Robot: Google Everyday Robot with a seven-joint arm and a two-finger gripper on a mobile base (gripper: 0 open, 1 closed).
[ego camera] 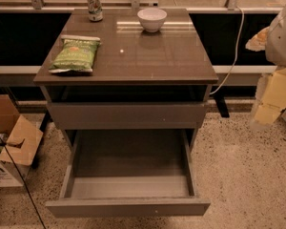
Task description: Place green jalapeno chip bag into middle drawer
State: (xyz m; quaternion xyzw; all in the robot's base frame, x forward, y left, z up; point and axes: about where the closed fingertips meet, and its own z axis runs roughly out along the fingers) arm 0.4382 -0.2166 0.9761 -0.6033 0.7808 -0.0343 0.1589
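The green jalapeno chip bag lies flat on the brown glossy tabletop, near its left edge. Below the tabletop, the middle drawer is pulled out towards me, and its grey floor is bare. A shut drawer front sits above it. My gripper shows as pale yellowish parts at the right edge of the camera view, beside the cabinet, level with the shut drawer front and well apart from the bag. The white arm is above it.
A drinks can and a white bowl stand at the back of the tabletop. An open cardboard box sits on the floor at the left. A white cable hangs behind the right side.
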